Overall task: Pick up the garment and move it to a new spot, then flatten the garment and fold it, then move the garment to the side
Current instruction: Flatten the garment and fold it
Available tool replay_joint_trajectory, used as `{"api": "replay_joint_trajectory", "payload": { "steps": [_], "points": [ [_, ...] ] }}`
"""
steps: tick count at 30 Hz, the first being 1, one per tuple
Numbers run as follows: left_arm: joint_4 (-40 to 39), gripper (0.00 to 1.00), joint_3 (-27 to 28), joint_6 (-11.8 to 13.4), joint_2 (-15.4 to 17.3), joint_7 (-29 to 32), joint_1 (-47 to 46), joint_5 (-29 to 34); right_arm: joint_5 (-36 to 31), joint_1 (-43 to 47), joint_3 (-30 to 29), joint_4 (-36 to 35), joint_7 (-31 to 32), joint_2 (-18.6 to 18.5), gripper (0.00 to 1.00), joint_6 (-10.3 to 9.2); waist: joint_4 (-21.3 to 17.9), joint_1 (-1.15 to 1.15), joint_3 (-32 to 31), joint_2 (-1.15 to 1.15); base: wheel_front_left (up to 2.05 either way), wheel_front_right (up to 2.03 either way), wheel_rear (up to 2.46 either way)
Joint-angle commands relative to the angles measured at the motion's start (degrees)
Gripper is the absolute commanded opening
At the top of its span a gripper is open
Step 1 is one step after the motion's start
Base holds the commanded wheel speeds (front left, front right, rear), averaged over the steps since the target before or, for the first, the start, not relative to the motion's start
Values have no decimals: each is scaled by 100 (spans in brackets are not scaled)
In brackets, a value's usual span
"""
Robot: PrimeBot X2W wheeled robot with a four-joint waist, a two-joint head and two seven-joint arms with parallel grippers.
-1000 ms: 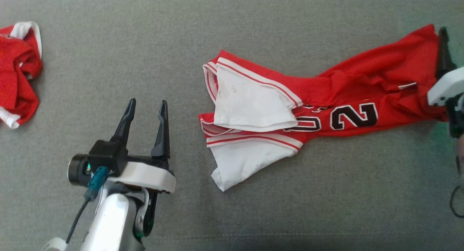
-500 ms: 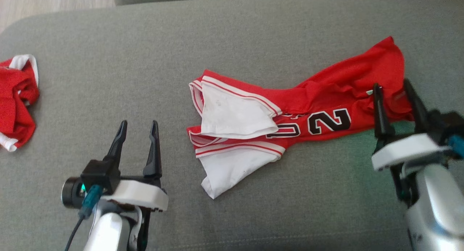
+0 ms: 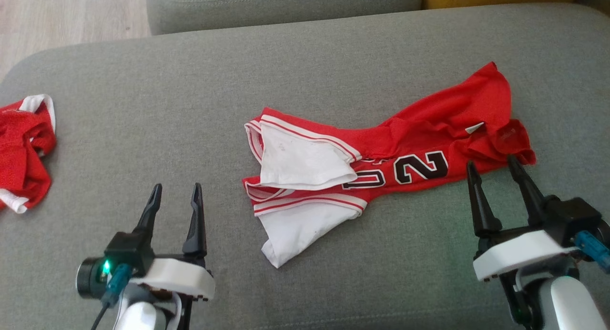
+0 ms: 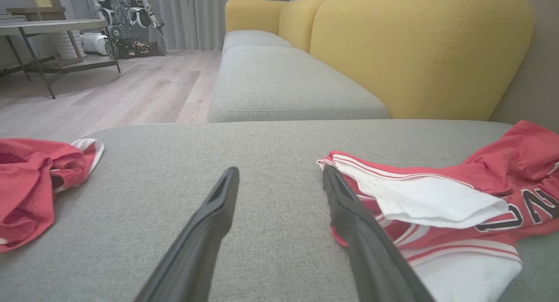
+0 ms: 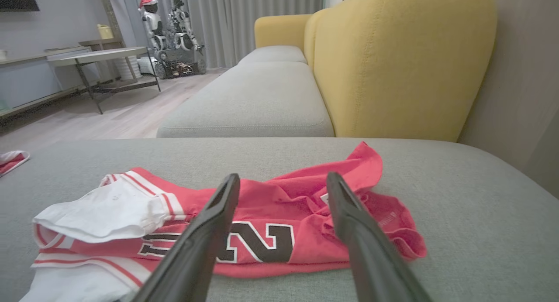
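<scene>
My left fingers [image 3: 194, 220] spread wide and empty at seven o'clock, my right fingers [image 3: 479, 203] likewise at four, all tips pointing toward twelve. The red jersey [image 3: 429, 125] lies crumpled midway across the sofa cushion [image 3: 333, 58], just beyond my right tips.

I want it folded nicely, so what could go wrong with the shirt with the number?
The shirt lies bunched on the cushion, so the open right gripper might pinch several layers, and flattening could fail.
Its white sleeve is flipped onto the number; folding now may trap it.
Another red garment lies to the left gripper's left; it could be grabbed by mistake.
</scene>
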Motion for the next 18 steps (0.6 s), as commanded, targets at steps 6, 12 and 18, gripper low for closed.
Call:
{"api": "replay_joint_trajectory", "payload": {
  "steps": [6, 12, 18],
  "points": [
    [-160, 100, 148, 23, 80, -69, -112, -8, -44, 42, 113, -458, 160, 45, 100, -5, 19, 0, -23, 0, 0, 0, 0],
    [-130, 100, 118, 22, 81, -69, -142, -39, -42, 67, 99, -501, 201, 63, 100, -5, 32, 0, -11, 0, 0, 0, 0],
    [-135, 100, 78, 26, 79, -70, -211, -43, -27, 7, 43, -460, 234, 58, 100, -5, 75, 0, 49, 0, 0, 0, 0]
  ]
}}
